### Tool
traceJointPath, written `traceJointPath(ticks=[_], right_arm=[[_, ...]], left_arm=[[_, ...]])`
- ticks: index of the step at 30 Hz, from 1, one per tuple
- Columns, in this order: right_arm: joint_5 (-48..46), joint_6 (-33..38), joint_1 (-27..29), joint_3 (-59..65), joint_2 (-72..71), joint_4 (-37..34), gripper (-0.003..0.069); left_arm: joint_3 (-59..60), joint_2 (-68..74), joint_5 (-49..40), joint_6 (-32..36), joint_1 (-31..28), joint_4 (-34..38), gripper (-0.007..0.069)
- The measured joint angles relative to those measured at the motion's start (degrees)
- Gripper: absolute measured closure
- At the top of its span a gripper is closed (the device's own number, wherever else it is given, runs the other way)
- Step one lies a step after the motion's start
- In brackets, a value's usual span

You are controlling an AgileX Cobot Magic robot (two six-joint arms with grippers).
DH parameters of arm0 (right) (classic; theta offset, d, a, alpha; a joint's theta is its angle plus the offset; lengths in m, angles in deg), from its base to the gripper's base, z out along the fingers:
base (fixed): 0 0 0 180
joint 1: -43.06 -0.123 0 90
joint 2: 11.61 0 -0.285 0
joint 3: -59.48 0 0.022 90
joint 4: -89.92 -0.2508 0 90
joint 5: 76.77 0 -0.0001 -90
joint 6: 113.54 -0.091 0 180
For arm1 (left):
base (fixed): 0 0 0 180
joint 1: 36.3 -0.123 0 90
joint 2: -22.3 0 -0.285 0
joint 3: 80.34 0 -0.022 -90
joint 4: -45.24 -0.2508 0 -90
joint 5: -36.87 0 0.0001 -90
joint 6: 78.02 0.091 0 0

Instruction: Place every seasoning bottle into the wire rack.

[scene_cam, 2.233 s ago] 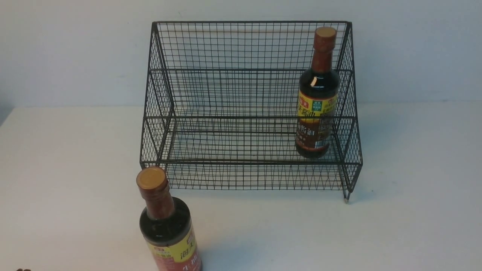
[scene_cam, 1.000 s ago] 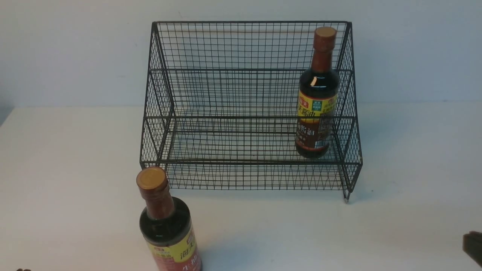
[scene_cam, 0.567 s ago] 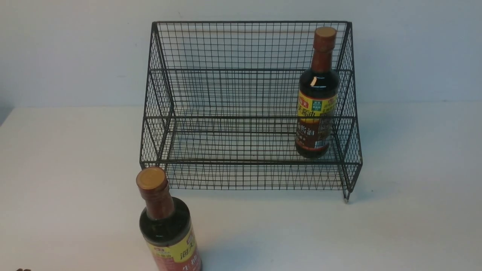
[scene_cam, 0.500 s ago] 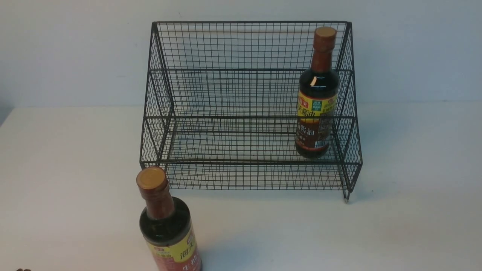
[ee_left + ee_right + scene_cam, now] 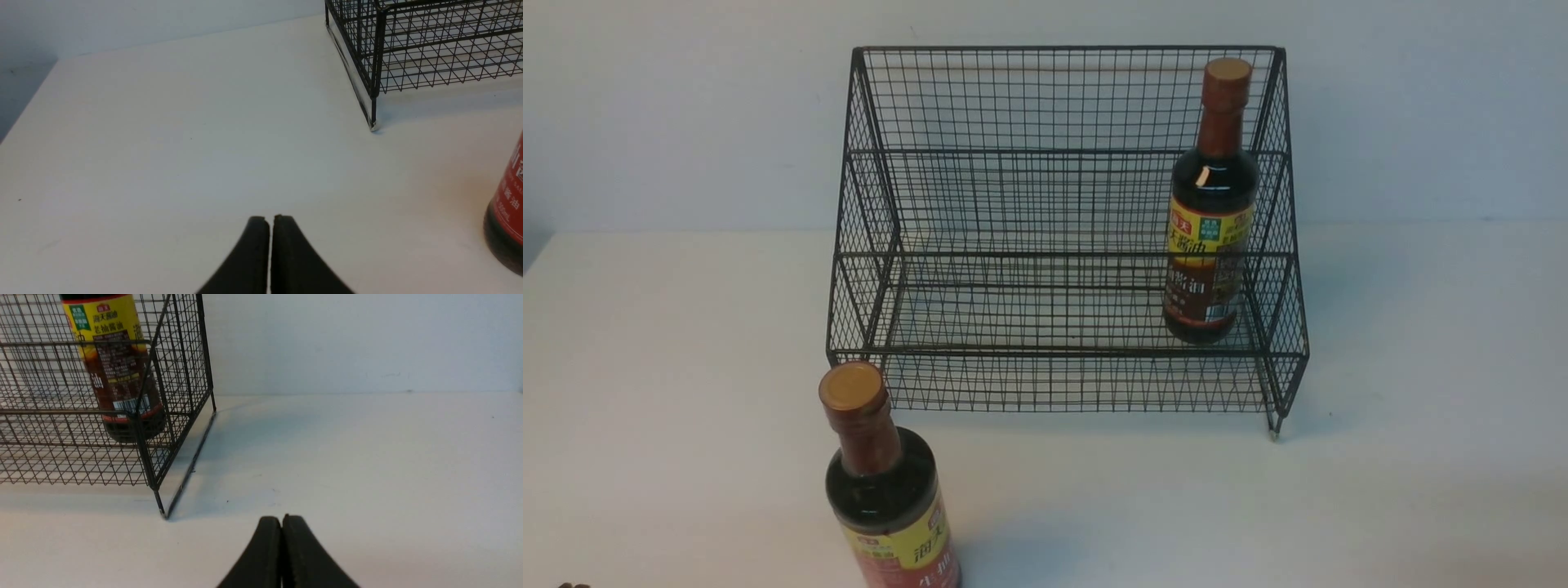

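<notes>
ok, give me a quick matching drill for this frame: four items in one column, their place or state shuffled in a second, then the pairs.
Items:
1. near bottle
2. far bottle
3. rack
4. left gripper

Place or state:
A. shut, holding nothing
B. upright on the table, outside the rack
C. black wire, against the back wall
D. upright at the rack's right end

Pairs: 1-B, 2-D, 3-C, 4-A
</notes>
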State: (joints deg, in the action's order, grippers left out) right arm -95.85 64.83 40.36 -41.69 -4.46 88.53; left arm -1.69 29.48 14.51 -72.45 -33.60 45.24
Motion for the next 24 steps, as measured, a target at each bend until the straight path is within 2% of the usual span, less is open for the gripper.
traceJointPath(ticks=[6,24], right_arm=[[-1.3,0.05,0.0,-0.06,0.0,2.24,0.0673],[-1.56,0.05,0.0,-0.12,0.0,2.3,0.0673]], left_arm=[[0.0,0.0,0.0,0.0,0.0,0.0,0.0629],[0.0,0.0,0.0,0.0,0.0,0.0,0.0629]])
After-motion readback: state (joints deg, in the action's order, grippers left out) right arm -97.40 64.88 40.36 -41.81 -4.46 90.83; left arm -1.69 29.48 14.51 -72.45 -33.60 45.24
